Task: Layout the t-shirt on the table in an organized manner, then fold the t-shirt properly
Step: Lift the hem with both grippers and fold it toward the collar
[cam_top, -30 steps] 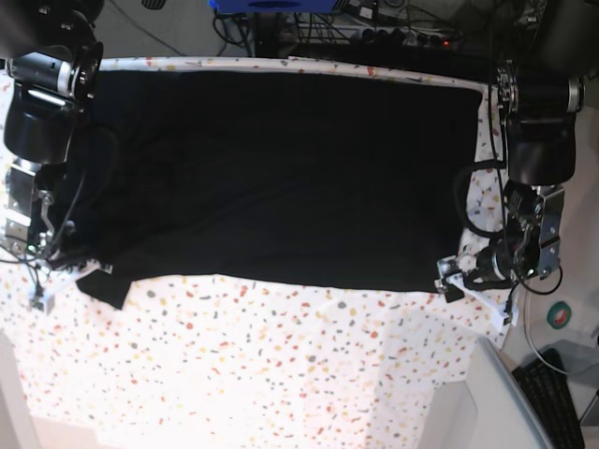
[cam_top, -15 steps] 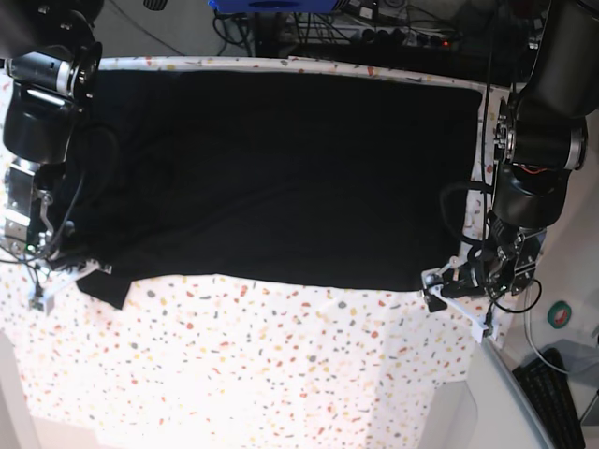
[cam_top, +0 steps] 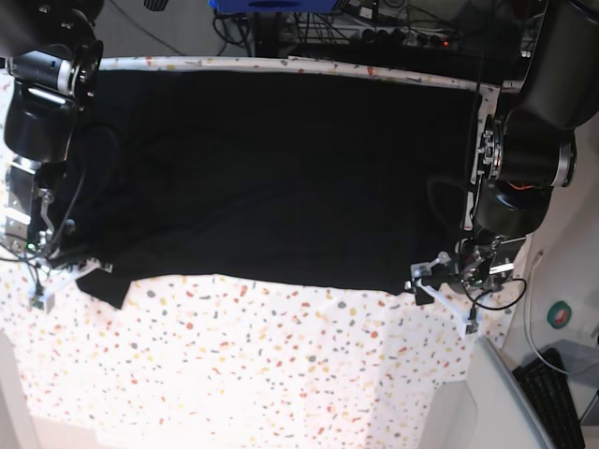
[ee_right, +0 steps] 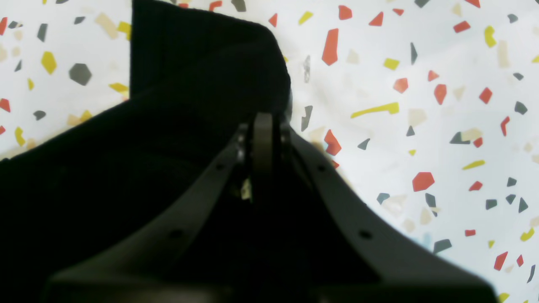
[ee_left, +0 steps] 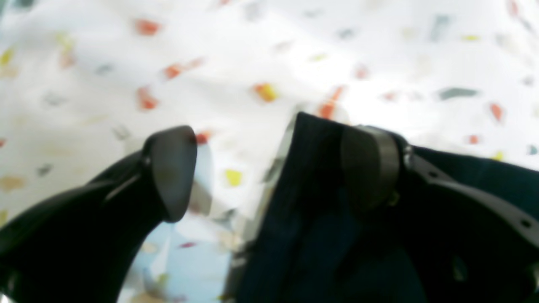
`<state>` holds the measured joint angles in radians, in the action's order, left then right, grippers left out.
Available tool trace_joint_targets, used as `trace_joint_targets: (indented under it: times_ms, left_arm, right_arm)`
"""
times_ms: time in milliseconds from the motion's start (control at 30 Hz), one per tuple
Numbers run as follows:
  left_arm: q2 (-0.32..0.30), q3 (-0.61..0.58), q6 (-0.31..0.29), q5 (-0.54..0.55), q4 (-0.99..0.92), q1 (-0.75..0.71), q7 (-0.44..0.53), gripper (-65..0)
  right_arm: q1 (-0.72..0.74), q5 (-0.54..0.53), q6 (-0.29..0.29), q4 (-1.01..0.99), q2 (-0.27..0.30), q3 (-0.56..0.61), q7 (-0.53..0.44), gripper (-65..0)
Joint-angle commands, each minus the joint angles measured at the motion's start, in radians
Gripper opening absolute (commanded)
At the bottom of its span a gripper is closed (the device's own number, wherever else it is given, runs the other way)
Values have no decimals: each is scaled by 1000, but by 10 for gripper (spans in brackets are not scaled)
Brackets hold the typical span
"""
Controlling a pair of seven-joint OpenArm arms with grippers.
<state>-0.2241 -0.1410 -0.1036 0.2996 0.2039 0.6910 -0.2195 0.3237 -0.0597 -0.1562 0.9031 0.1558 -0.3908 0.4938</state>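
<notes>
The black t-shirt (cam_top: 281,168) lies spread wide over the far half of the flecked table (cam_top: 281,374). In the base view my left gripper (cam_top: 442,297) is open at the shirt's near right corner. Seen from the left wrist, that corner (ee_left: 303,198) lies between the fingers of the left gripper (ee_left: 269,168), and the right finger (ee_left: 370,168) rests over the cloth. My right gripper (cam_top: 51,285) is at the shirt's near left end. Up close, the right gripper (ee_right: 263,134) is shut on the t-shirt's edge (ee_right: 189,84), low over the table (ee_right: 421,126).
Cables and equipment (cam_top: 374,28) crowd the space behind the table's far edge. A round green-ringed object (cam_top: 560,314) and a keyboard (cam_top: 562,398) sit off the table's right side. A pale grey panel (cam_top: 491,393) stands at the near right corner.
My left arm has swung leftward, bringing its open gripper from beside the table's right edge onto the shirt's near right corner. The right arm and the shirt have stayed put.
</notes>
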Motion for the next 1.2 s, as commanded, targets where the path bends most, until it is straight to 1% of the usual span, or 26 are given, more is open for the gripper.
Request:
trace_joint_targets:
  times_ms: [0,200,233,267,300,367,433,500,567,667,800,967,1067,1133,1167]
  left_arm:
    - [1,1,-12,0,7,22,-16,-142]
    - [2,1,-12,-1,7,23,-16,-151]
    - [2,-1,-12,-1,7,23,-16,-156]
    - [2,-1,-12,-1,7,22,-16,-181]
    - [2,-1,-12,-1,7,20,-16,-221]
    - [2,1,-12,-1,7,16,-16,-344]
    - [-1,1,-12,-1,9,14,-16,-451]
    - [-5,1,-12,-1,27,14,-18,-538]
    - [-7,1,-12,-1,72,0,-22,-596]
    - [-25,1,-12,-1,141,-40,-24,-650]
    - [-33,2,-12,-1,170,-70,-24,-650]
    - [-37,2,-12,-1,171,-70,-24,-650]
    - [-51,2,-12,-1,190,-70,-24,-650]
    - [-61,2,-12,-1,233,-87,-24,-650]
    - [-65,2,-12,-1,265,-100,-24,-650]
  right_arm:
    - [27,-2,-1,18,14,-3,-19,-650]
    - [15,-2,-1,18,14,-3,-19,-650]
    - [15,-2,-1,18,14,-3,-19,-650]
    - [15,-2,-1,18,14,-3,-19,-650]
    - [15,-2,-1,18,14,-3,-19,-650]
    - [15,-2,-1,18,14,-3,-19,-650]
    - [15,-2,-1,18,14,3,-19,-650]
    - [15,-2,-1,18,14,5,-19,-650]
    - [15,-2,-1,18,14,6,-19,-650]
    - [18,-2,-1,18,14,6,-19,-650]
    - [21,-2,-1,18,14,6,-19,-650]
    - [25,-2,-7,18,14,8,-19,-650]
    - [28,-2,-78,18,14,8,-19,-650]
    - [28,-2,-102,20,14,8,-19,-650]
    - [30,-2,-102,20,14,8,-19,-650]
